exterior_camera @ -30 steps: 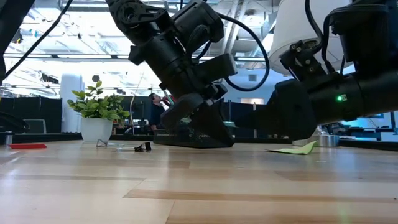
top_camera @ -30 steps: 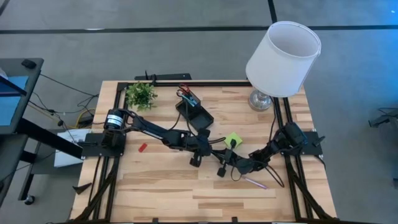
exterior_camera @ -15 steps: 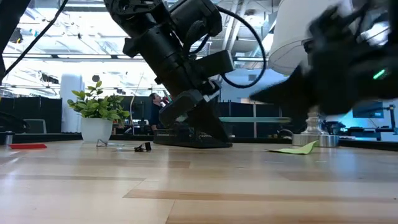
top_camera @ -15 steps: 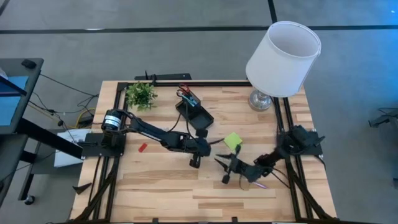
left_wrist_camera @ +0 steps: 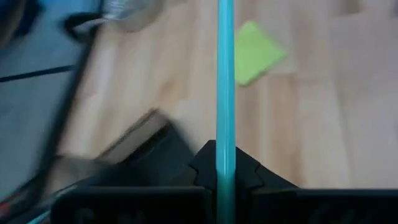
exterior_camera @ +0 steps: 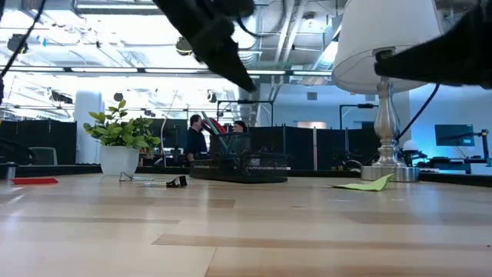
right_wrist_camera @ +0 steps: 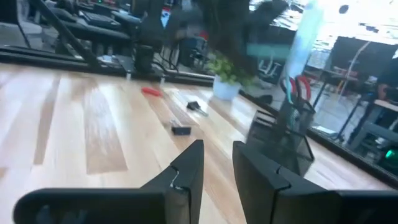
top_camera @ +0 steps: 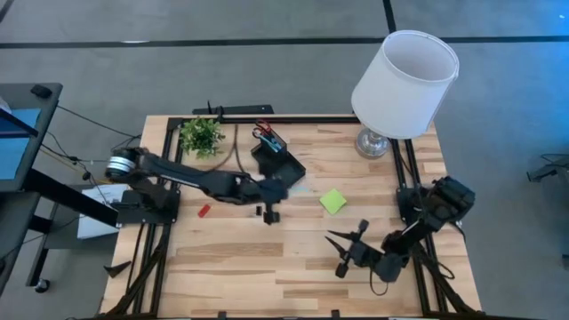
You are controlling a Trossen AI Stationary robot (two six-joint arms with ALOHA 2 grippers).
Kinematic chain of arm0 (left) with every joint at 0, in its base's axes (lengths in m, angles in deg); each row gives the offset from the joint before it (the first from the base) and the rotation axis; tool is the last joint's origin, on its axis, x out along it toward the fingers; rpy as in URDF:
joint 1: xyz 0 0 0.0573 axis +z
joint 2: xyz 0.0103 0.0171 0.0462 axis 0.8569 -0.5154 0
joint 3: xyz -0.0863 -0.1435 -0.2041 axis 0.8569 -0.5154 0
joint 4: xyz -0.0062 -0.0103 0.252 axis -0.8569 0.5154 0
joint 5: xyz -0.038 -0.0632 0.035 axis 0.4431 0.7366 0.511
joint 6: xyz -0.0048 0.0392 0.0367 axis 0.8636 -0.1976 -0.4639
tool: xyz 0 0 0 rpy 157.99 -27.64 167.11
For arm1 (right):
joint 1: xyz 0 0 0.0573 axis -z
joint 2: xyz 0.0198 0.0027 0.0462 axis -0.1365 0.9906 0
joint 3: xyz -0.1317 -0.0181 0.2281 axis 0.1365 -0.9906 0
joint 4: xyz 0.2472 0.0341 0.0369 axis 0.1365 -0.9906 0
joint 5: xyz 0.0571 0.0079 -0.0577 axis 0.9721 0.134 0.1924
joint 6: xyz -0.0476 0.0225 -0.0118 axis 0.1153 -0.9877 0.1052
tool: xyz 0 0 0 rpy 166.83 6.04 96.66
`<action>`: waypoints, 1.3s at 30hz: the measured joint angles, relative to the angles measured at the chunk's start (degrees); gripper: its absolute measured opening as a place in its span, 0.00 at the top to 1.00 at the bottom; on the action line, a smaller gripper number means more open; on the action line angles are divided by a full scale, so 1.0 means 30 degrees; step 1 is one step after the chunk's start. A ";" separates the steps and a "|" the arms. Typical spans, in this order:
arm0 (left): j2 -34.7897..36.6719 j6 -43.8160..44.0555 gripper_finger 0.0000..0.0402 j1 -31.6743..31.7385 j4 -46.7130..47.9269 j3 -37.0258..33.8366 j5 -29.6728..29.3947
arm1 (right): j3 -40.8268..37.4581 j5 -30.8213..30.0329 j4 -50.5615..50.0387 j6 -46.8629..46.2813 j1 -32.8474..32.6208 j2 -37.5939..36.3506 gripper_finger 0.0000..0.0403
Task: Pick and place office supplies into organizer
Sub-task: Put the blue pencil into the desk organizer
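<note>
1. The black organizer (top_camera: pixel 277 156) sits toward the back middle of the wooden surface (top_camera: pixel 231 267), with the red-handled scissors (top_camera: pixel 264 132) already standing in its taller cup end. In the low view you can see it (exterior_camera: pixel 244 165) in the distance with the red handles poking up.
2. A teal pen (left_wrist_camera: pixel 224 93) is pinched in the left claw (top_camera: pixel 269 212), sticking straight out past the fingers in the left wrist view. That claw hovers just in front of the organizer, above the surface.
3. The lime-green sticky-note pad (top_camera: pixel 333 201) lies flat to the right of the organizer, well apart from both claws.
4. A small red bit (top_camera: pixel 204 211) lies on the left side of the surface, and a little black clip (exterior_camera: pixel 177 182) sits near the plant pot in the low view.
5. The right claw (top_camera: pixel 348 252) is down at the front right, fingers spread and holding nothing, as the right wrist view (right_wrist_camera: pixel 217 165) also shows.
6. Extras: a small potted plant (top_camera: pixel 202 135) at the back left, a white-shaded lamp (top_camera: pixel 404 73) at the back right.
</note>
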 joint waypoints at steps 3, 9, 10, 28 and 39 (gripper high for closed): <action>0.1895 0.0190 1.00 0.0075 0.2549 0.0000 -0.1917 | -0.0025 -0.0815 -0.0501 -0.1067 -0.0072 0.0475 0.80; 0.5277 0.0424 1.00 0.1311 0.8211 0.0000 -0.3669 | -0.0010 -0.0852 -0.0718 -0.2652 0.0743 0.1191 0.80; 0.5602 0.0657 1.00 0.1545 0.9187 0.0007 -0.4221 | -0.0022 -0.0833 -0.0871 -0.2880 0.0938 0.1211 0.80; 0.2750 -0.6508 1.00 0.6808 1.2983 0.0775 -0.4051 | -0.0015 0.5193 -0.5175 -0.7735 0.4244 0.1203 0.80; -0.2590 -1.5448 1.00 0.7442 1.7382 0.9787 -0.4759 | -0.0015 0.7118 -0.7177 -0.9462 0.5093 0.1203 0.80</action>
